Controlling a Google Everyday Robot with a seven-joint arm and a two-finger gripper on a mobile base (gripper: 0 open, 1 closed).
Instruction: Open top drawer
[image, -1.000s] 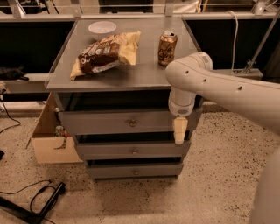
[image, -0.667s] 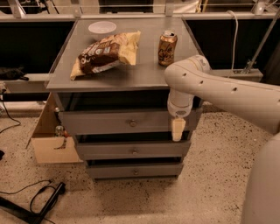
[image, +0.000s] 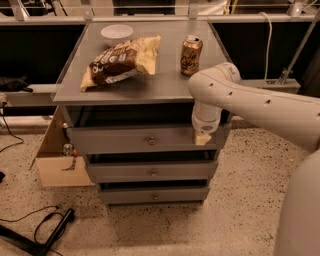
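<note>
The top drawer (image: 115, 140) is the widest grey front of the cabinet, with a small round knob (image: 151, 141) at its centre. A dark gap shows above the panel, under the cabinet top. My gripper (image: 202, 138) hangs from the white arm (image: 235, 95) and points down. It sits at the drawer front's right end, well to the right of the knob. Only its cream tip shows against the panel. I cannot tell whether it touches the panel.
Two narrower grey drawers, the middle one (image: 152, 172) and the bottom one (image: 154, 196), sit below. On the cabinet top lie a chip bag (image: 122, 62), a soda can (image: 191, 48) and a white bowl (image: 116, 31). A cardboard box (image: 52, 162) stands at the left. Cables (image: 47, 230) lie on the floor.
My gripper has partly closed at the right end of the top drawer front, so less of its tip shows below the wrist. The drawer front looks the same.
</note>
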